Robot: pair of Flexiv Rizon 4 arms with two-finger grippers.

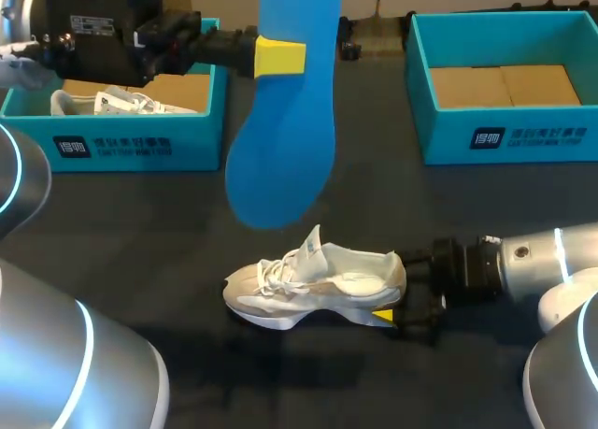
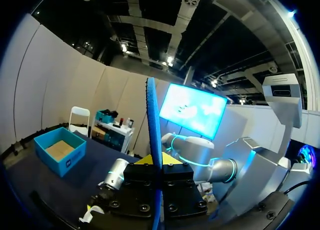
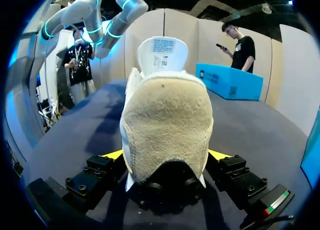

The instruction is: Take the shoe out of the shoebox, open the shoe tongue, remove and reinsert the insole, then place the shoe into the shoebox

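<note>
A blue insole [image 1: 280, 121] hangs upright high above the table, with my left gripper [image 1: 278, 57] shut on its upper part; in the left wrist view the insole [image 2: 154, 140] stands edge-on between the yellow tips of that gripper [image 2: 156, 161]. A white and beige shoe [image 1: 318, 284] lies on the dark table, toe to the left, tongue raised. My right gripper [image 1: 392, 309] is at its heel. In the right wrist view the heel [image 3: 167, 115] sits between the widely spread fingers of my right gripper [image 3: 167, 155], which stands open.
A teal shoebox [image 1: 112, 141] at the back left holds another white shoe [image 1: 103, 102]. A second teal shoebox [image 1: 509, 135] at the back right shows only its cardboard floor. Dark table [image 1: 140, 223] lies between the boxes and the shoe.
</note>
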